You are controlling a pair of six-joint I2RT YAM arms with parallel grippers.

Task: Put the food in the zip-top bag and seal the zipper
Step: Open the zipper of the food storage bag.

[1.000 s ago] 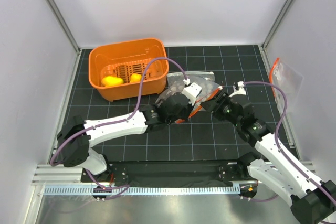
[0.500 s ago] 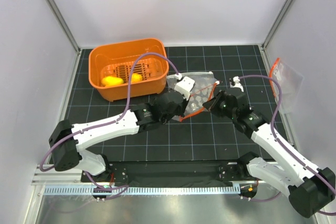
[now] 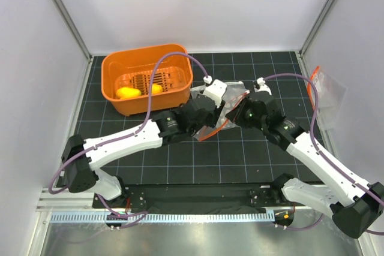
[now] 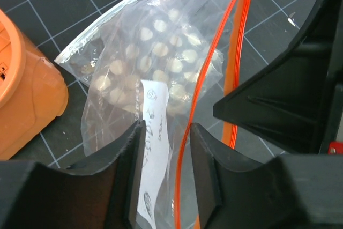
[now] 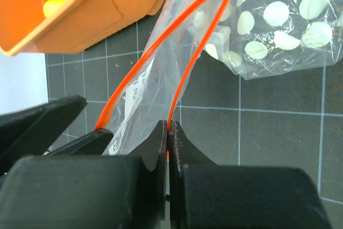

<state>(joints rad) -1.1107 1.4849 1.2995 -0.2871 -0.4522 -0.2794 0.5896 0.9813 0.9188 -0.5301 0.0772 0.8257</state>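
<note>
Nothing bagged yet: the yellow food (image 3: 128,93) lies in the basket (image 3: 114,64). Beside it, the right hand (image 5: 168,127) pinches the bag (image 5: 155,79) tight by its zipper (image 4: 236,63). The left hand (image 4: 167,132) stands part open around the other lip, gripping nothing.

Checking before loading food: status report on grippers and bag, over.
Right gripper shut on zipper. Left gripper open around bag edge. Yellow food in basket. Dotted bag beneath.
</note>
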